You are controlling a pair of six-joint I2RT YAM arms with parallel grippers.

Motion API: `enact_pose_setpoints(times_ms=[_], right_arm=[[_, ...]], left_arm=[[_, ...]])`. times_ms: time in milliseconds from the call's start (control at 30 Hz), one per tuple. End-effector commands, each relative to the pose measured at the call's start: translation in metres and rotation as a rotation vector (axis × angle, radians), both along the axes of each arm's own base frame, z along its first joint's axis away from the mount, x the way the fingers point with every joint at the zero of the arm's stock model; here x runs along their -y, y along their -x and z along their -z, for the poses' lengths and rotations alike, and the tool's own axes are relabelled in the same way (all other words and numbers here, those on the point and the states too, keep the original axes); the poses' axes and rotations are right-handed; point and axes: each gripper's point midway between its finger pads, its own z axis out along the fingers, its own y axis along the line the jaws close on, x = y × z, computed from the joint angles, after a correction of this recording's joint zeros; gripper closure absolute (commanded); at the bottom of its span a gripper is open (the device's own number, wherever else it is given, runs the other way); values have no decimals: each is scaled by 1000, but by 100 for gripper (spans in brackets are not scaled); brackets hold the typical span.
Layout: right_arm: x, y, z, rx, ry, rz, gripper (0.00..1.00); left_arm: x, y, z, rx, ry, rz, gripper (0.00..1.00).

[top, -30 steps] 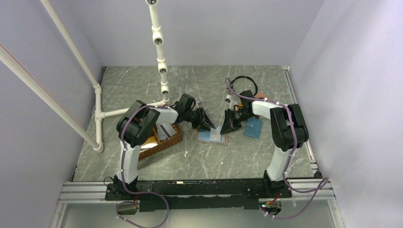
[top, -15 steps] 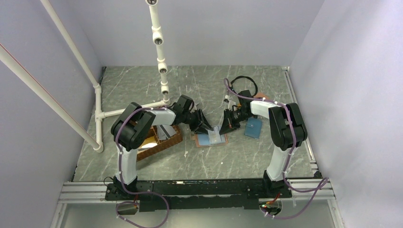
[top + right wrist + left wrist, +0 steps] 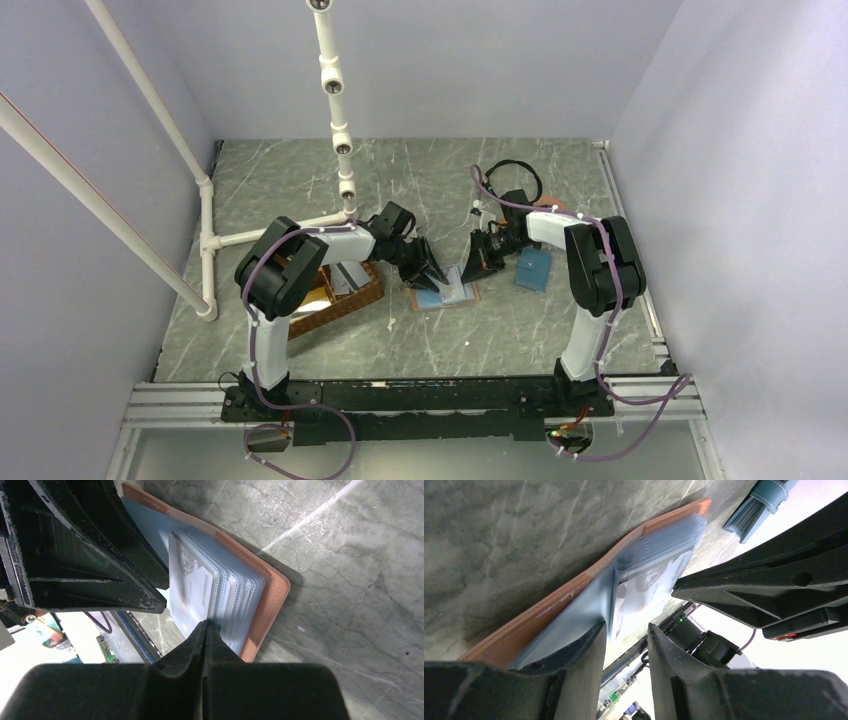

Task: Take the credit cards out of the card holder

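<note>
The salmon-pink card holder (image 3: pixel 472 294) lies open on the marble table between my two grippers. It also shows in the left wrist view (image 3: pixel 554 600) and the right wrist view (image 3: pixel 272 600). Its light-blue inside carries a fan of clear sleeves (image 3: pixel 240 600). A grey-silver credit card (image 3: pixel 192 585) sits in the front sleeve, which stands raised (image 3: pixel 455 281). My right gripper (image 3: pixel 470 270) (image 3: pixel 206 626) is shut on the edge of that card and sleeve. My left gripper (image 3: pixel 428 275) (image 3: pixel 626 635) is open; one finger (image 3: pixel 584 655) presses on the blue left half.
A teal-blue wallet (image 3: pixel 533 268) lies right of the right gripper and shows in the left wrist view (image 3: pixel 764 497). A brown wicker basket (image 3: pixel 372 293) with flat items stands at the left. A black cable loop (image 3: pixel 516 172) lies behind. A white pipe frame (image 3: pixel 208 240) stands far left.
Both grippers have stayed at the card holder. It has slid slightly left, and the front sleeve with the card now stands more upright.
</note>
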Motion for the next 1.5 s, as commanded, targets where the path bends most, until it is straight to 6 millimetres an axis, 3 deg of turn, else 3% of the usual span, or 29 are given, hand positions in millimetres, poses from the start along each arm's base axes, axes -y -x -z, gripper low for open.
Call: enact_pose_setpoints(times_ms=[0,267,467,700,900,1133,1367,1467], right_arm=[[20,-7,45,49,178,-14,100],[16,-4,44,48,170,-32,100],[14,-3,43,46,160,-37,100],[16,-3,42,57,165,-37,100],[21,-5,44,60,190,-25,99],[22,-4,44,58,195,-24,98],[21,-3,42,74,176,-50,95],[20,-3,42,74,170,-51,94]], left_arm=[[11,-1,-23,-3,42,-8,59],[26,-10,-24,23,89,-10,69],[29,-15,-31,70,120,-10,100],[24,-19,-46,174,105,29,100],[10,-5,-36,127,110,33,100],[-13,-4,-34,103,88,-14,100],[-9,-7,-36,99,125,-25,100],[-8,-6,-35,79,129,-24,88]])
